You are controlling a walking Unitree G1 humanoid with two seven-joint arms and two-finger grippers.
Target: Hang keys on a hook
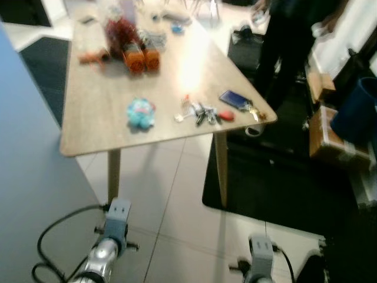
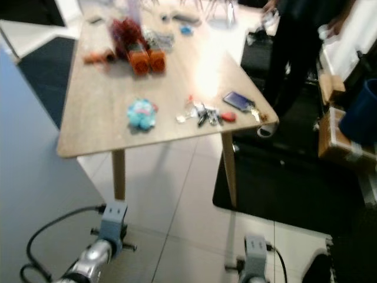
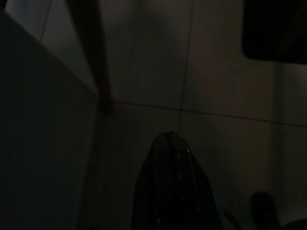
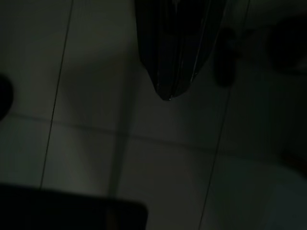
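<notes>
The left tool [image 3: 169, 139] hung low over the tiled floor [image 1: 171, 194], its two black fingers pressed together to a single point in the dark wrist view. The right tool [image 4: 168, 96] hung the same way on the other side, fingers likewise together, tip aimed at the pale tiles. From the head views only the silver wrists showed at the lower edge, the left one trailing a black cable [image 1: 50, 236] that looped across the floor.

Just beside the left arm a flat grey-blue panel [image 1: 29, 177] rose along the robot's left. Ahead stood the wooden bench [image 1: 100, 127] on slim legs, its near corner well apart from both tools. The keys [image 1: 203, 114] lay on the bench near its near-right edge, a bunch with a red tag, spread flat. Just to their right sat a dark blue fob or card [image 1: 235, 99] with a smaller set of keys at the very corner. To the left of the keys lay a small turquoise fuzzy thing [image 1: 141, 113]. Farther back on the bench were two orange cylinders [image 1: 143, 59] with something red behind them, too blurred to name.

A black mat [image 1: 277, 177] covered the floor under the bench's right side. A person in dark trousers [image 1: 283, 53] stood beyond the bench's right edge, and cardboard boxes [image 1: 330, 135] were stacked at the far right.
</notes>
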